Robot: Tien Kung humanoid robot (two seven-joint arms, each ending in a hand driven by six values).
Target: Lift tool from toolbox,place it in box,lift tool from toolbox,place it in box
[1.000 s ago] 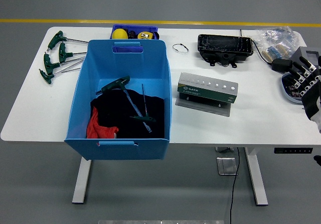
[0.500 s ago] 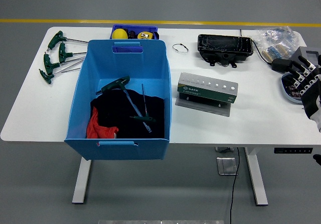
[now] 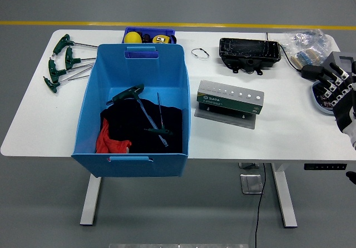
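Note:
A big blue box (image 3: 92,89) stands on the left half of the white table. Two green-handled T-wrenches (image 3: 143,112) lie inside it on black and red cloth. The green and grey tool stand (image 3: 230,98) sits right of the box, its row of holes empty. Several more green-handled T-wrenches (image 3: 60,63) lie on the table left of the box. My right hand (image 3: 338,89) hovers at the table's right edge, fingers relaxed and holding nothing. My left hand is out of view.
A small blue bin (image 3: 149,35) with yellow items sits behind the box. A black tray (image 3: 248,52), a wire ring (image 3: 200,53), a plastic bag of parts (image 3: 305,43) and a round blue dish (image 3: 320,98) lie at the back right.
My right hand has stayed in place. Nothing has moved.

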